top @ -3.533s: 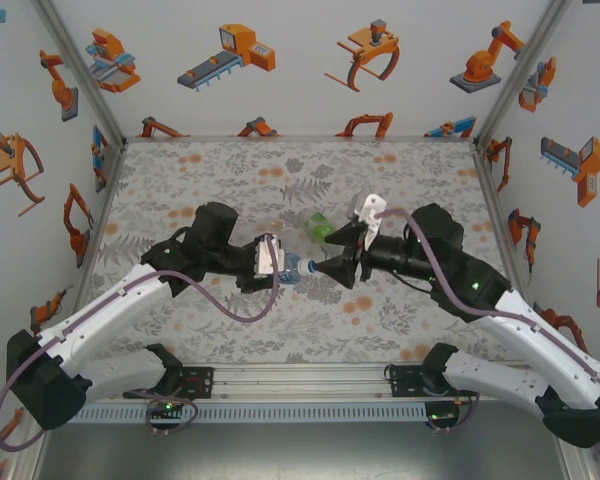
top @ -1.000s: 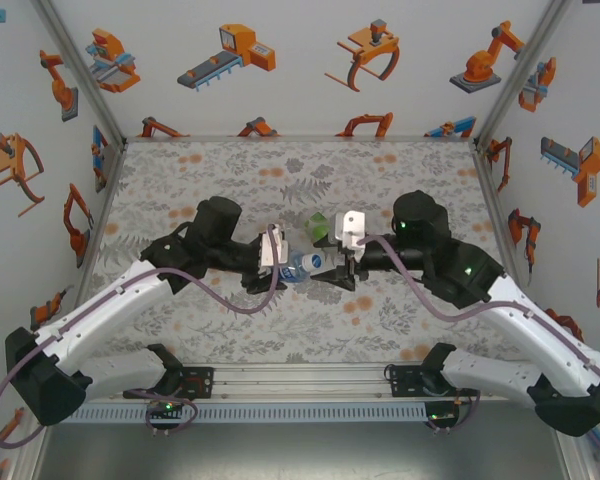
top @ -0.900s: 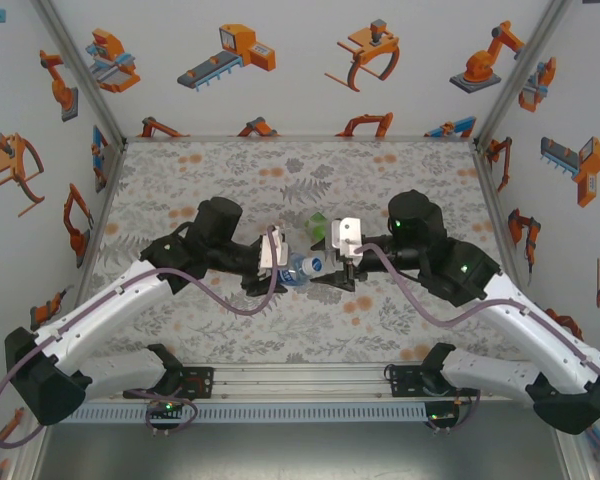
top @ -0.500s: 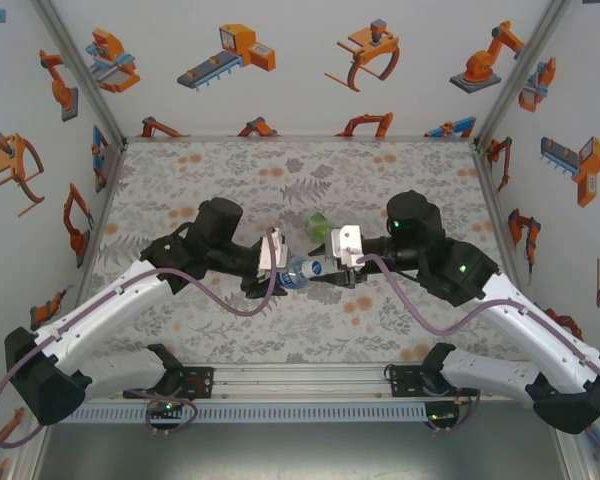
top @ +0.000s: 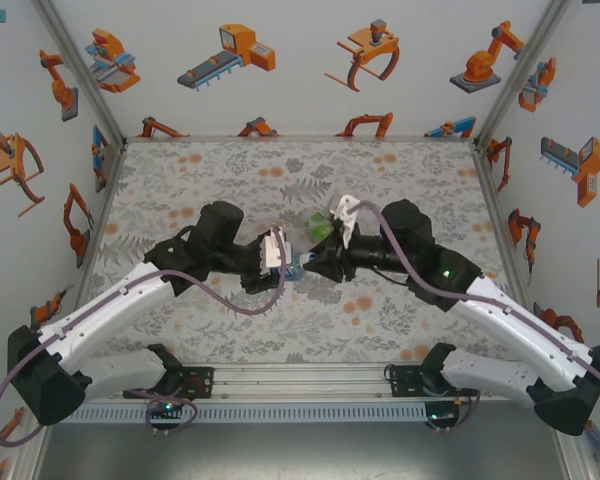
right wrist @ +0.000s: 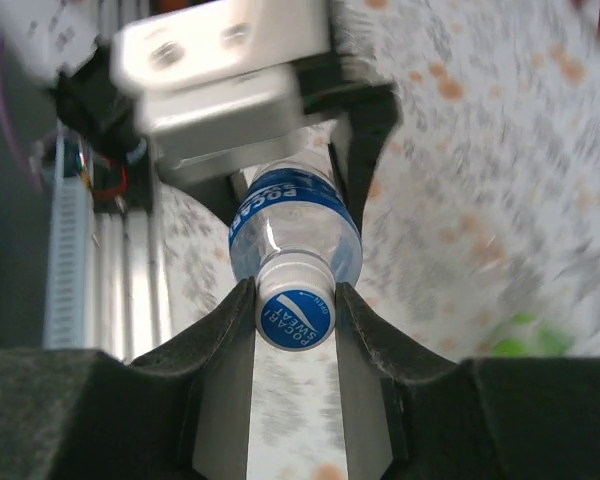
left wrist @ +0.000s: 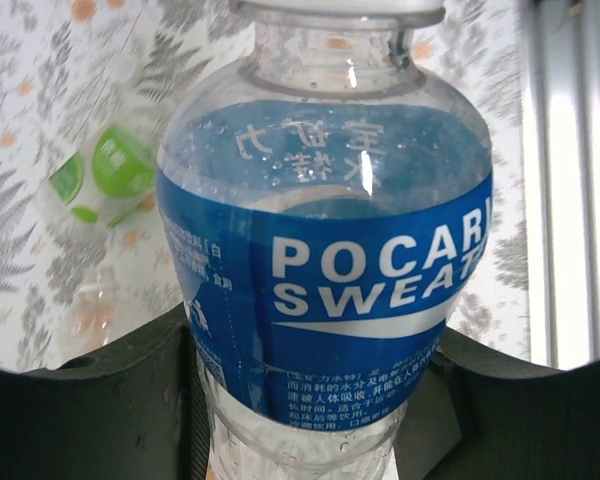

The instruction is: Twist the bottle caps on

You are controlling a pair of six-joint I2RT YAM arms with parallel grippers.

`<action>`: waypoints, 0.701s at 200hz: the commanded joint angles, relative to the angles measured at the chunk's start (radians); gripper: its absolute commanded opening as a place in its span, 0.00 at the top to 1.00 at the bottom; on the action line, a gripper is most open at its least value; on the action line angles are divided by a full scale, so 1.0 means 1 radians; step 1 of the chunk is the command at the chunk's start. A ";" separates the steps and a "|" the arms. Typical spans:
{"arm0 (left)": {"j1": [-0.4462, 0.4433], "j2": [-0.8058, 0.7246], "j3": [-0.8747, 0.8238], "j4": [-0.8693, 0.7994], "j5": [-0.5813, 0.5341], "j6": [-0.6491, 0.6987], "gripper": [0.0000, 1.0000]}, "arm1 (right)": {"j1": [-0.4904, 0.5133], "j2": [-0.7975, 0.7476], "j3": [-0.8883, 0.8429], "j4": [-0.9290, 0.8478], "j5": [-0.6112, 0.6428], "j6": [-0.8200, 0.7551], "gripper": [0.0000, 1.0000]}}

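My right hand has just clenched on the cap, a finger touching each side, where a second ago it stood open; I judge the cap is seated and the twisting can begin. The cap sits on the neck of the blue-label bottle, which my left hand grasps round the body over the counter. Beside that bottle lies the green-label bottle. I count three bottles and one cap; the third bottle is clear

Bright even light, glints on the bottle, right-wrist background seemingly motion-blurred.
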 commanded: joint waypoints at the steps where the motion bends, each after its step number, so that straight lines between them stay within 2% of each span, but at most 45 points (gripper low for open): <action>1: -0.009 0.001 -0.012 0.165 -0.110 -0.051 1.00 | 0.003 0.020 -0.037 0.090 0.327 0.671 1.00; 17: -0.008 0.011 -0.014 0.198 -0.138 -0.061 1.00 | 0.001 0.032 -0.035 0.009 0.415 0.940 1.00; 33: -0.010 0.023 -0.014 0.214 -0.163 -0.064 1.00 | -0.006 0.046 -0.023 -0.039 0.431 1.127 1.00; 46: -0.012 0.032 -0.009 0.218 -0.183 -0.064 1.00 | -0.011 0.060 -0.021 -0.008 0.404 1.183 1.00; 72: -0.013 0.035 -0.006 0.216 -0.191 -0.054 1.00 | -0.014 0.062 0.007 -0.030 0.409 1.152 1.00; 84: -0.013 0.033 -0.002 0.204 -0.183 -0.049 1.00 | -0.018 0.050 0.020 -0.028 0.407 1.051 0.99; 92: -0.013 0.029 -0.001 0.195 -0.176 -0.044 1.00 | -0.022 0.040 0.035 -0.029 0.407 0.965 0.85; 103: -0.013 0.028 0.002 0.182 -0.164 -0.042 1.00 | -0.022 0.024 0.058 -0.028 0.404 0.820 0.60; 113: -0.014 0.026 0.005 0.168 -0.148 -0.038 1.00 | -0.022 0.010 0.081 -0.031 0.383 0.670 0.47; 140: -0.013 0.019 0.020 0.121 -0.089 -0.029 1.00 | -0.022 -0.022 0.115 -0.056 0.273 0.261 0.40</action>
